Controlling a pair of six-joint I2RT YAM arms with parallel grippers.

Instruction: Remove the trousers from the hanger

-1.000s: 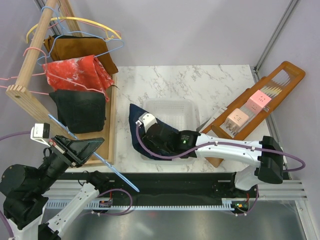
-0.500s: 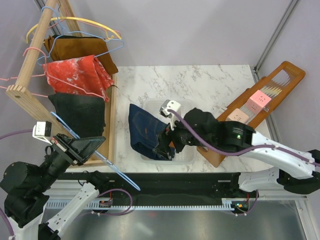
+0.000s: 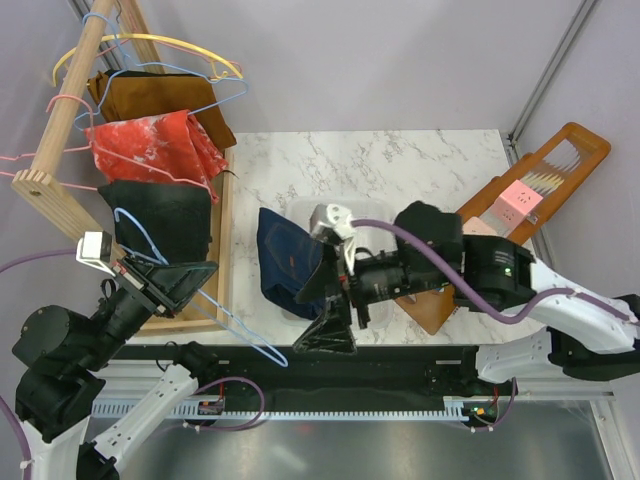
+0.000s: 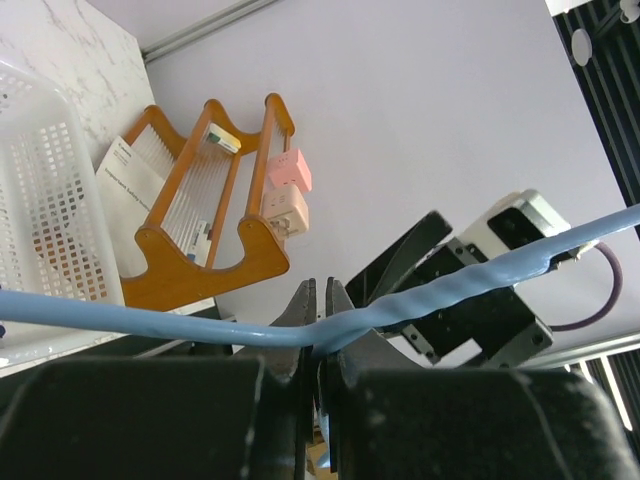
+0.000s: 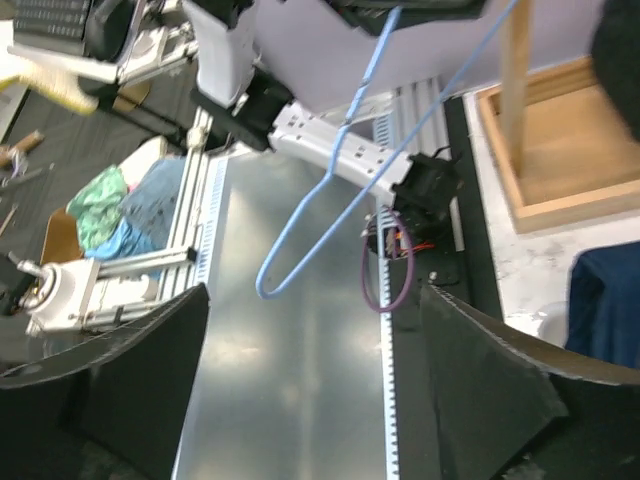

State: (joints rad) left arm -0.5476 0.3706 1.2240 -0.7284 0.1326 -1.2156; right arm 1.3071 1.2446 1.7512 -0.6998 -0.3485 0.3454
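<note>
Denim first: of the two pairs of trousers, the dark blue denim trousers [image 3: 283,262] lie off any hanger, crumpled in the left end of the single white basket [image 3: 372,208] and spilling over its left rim onto the marble table [image 3: 400,160]. The second pair, the black trousers [image 3: 160,225], hangs on the wooden rack [image 3: 62,110] at the far left, lowest of three garments, below one red cloth [image 3: 150,145] and one brown garment [image 3: 150,100]. Which wire carries it cannot be made out.

Both arms are in view. The left gripper [image 4: 320,310] has its two fingers pinched together on one light blue hanger [image 4: 130,325], which carries no cloth and slants from beside the black trousers down past the table's near edge. The right gripper [image 3: 326,305] hovers over the basket's near left corner, its two fingers [image 5: 130,370] spread wide and holding nothing. From above, one finger overlaps the edge of the denim, but it is well above the cloth and does not touch it.

At the right edge a wooden holder [image 3: 560,160] lies aslant, with two cubes [image 4: 289,171] on it, one pink and one peach.
</note>
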